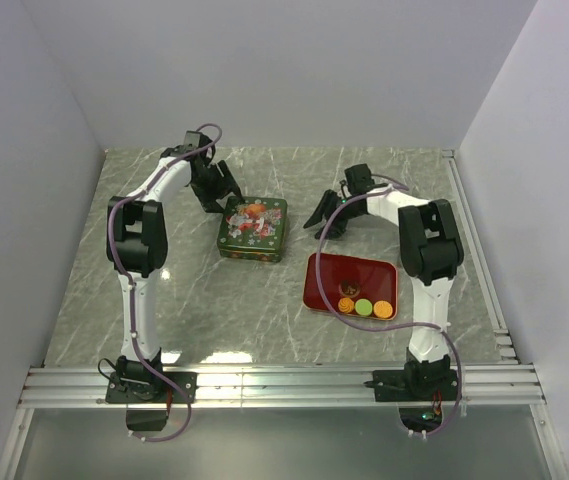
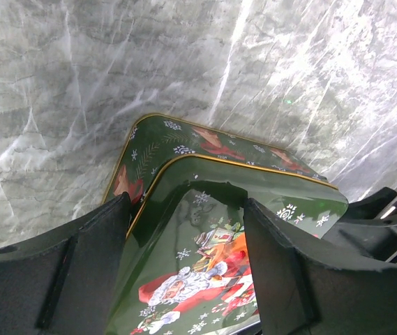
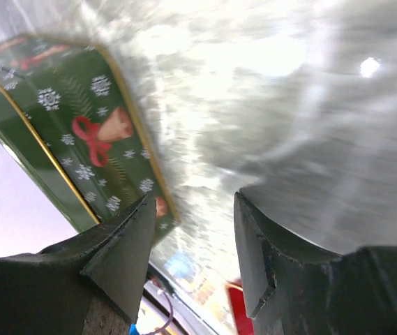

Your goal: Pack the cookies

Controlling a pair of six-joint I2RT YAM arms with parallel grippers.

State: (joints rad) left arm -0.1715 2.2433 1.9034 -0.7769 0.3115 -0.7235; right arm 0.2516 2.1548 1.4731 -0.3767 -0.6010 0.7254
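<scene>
**Item 1, my left gripper** [image 1: 224, 198]: upper left of centre in the overhead view, at the far-left corner of the tin. In the wrist view, my left gripper [image 2: 184, 218] has its fingers [image 2: 79, 272] standing apart with the picture lid filling the gap between them. I cannot tell whether they press on the tin or only sit over it.

**Item 2, my right gripper** [image 1: 322, 226]: just right of centre, beside the tin's right side and apart from it, above the top edge of the tray. Its wrist view shows my right gripper [image 3: 195, 202] with jaws part open and marble between them, with a blurred patch of colour low in the gap. Nothing is held.

**Item 3, tin** [image 1: 253, 228]: green, gold-rimmed, Christmas print, lid on, at the centre of the table [image 1: 164, 290]. It also shows in the left wrist view [image 2: 184, 139], and at the left of the right wrist view [image 3: 65, 125], which is blurred.

**Item 4, tray** [image 1: 356, 268]: red, rectangular, lower right of centre, near the tin but not touching it.

**Item 5, the cookies** [image 1: 365, 307]: in the tray, along its bottom edge in a row of orange, green, orange. A darker piece sits just above the left one, too small to make out.
</scene>
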